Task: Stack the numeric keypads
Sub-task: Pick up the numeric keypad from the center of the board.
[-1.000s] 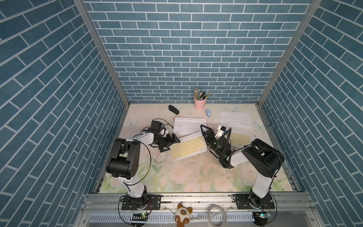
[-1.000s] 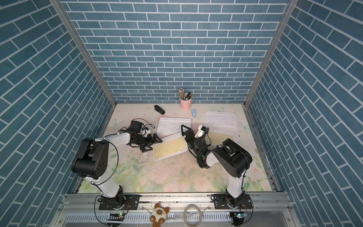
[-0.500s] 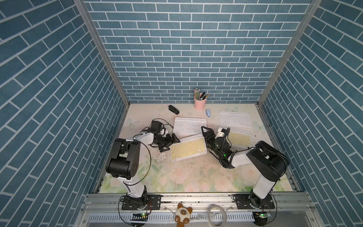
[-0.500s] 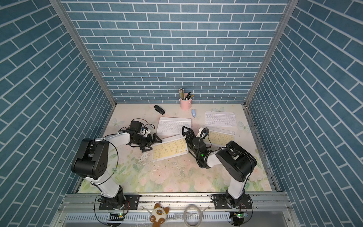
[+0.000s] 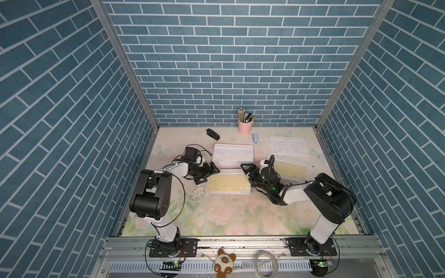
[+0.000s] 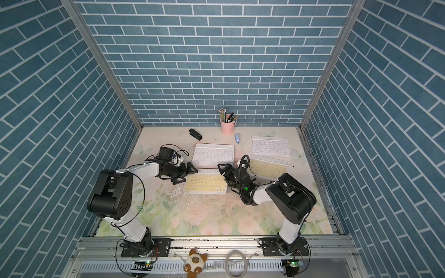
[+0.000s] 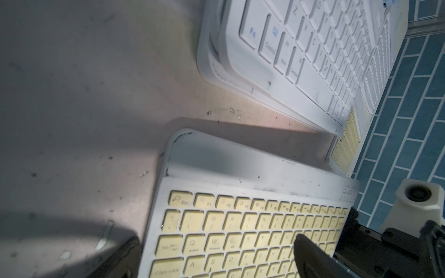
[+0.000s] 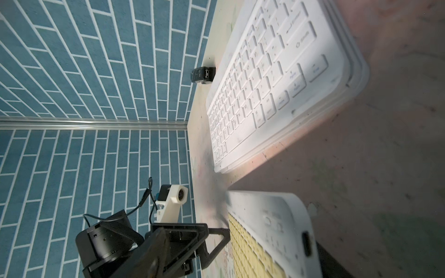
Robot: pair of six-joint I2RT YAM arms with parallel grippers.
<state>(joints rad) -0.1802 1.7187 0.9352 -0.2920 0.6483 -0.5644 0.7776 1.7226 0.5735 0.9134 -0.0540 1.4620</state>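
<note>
Left gripper: fingers spread wide at the 9 o'clock end of the centre yellow keypad, one over the keys and one off the edge, pinching nothing.
Right gripper: at that keypad's 3 o'clock end, right up against the short edge (honestly can't tell if it's clamped or loose).
Centre yellow keypad: 3 o'clock end raised off the table, mid-table.
White stack: just past it at 12 o'clock, white keys on top, more frames underneath in the wrist views.
Second yellow keypad: at 2 o'clock, beside the right wrist.
Lone white keypad: farther back, around 1 o'clock.
Back-wall clutter: stapler, pink cup.
</note>
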